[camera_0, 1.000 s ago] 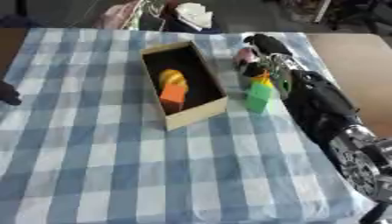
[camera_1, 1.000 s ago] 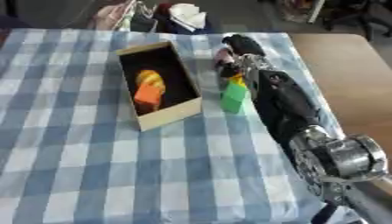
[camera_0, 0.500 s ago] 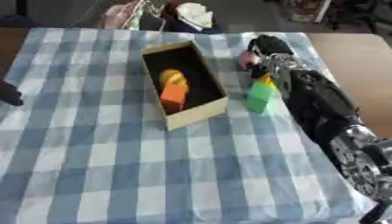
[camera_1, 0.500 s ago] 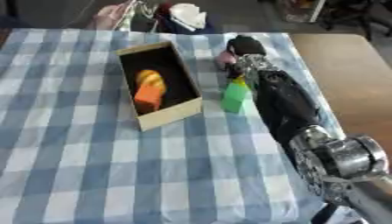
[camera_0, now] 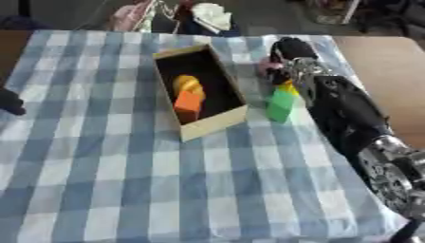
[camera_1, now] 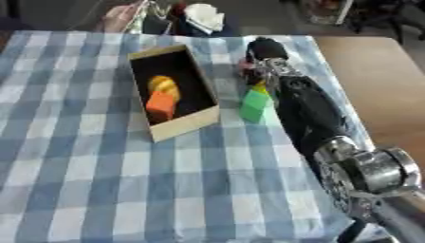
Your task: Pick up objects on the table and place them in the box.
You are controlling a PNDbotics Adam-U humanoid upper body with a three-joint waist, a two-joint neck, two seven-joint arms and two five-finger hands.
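The worktop fills nearly the whole view, covered by a blue-and-white checked cloth that lies smooth across it. At the far right a bare brown surface shows beyond the cloth's edge. Past the far edge the room is dim and cluttered: a pink shape and a white crumpled thing sit just behind the cloth; the rest there is too dark to make out.

The robot's right arm, black with a silver joint near the lower right corner, reaches from the near right toward the far middle of the worktop. Its right hand lies at the far end, just right of the box, with fingers bent down over small objects; whether it grips any of them cannot be told.

The box is an open cardboard one with a dark inside, lying slantwise at the far middle. In it lie a yellow object on the far side and an orange block touching it on the near side.

A green block stands on the cloth just right of the box's near end, beside the arm. A bit of yellow shows at its far end, and something pink lies under the hand.

At the left edge a small part of the dark left hand shows; its fingers cannot be made out.
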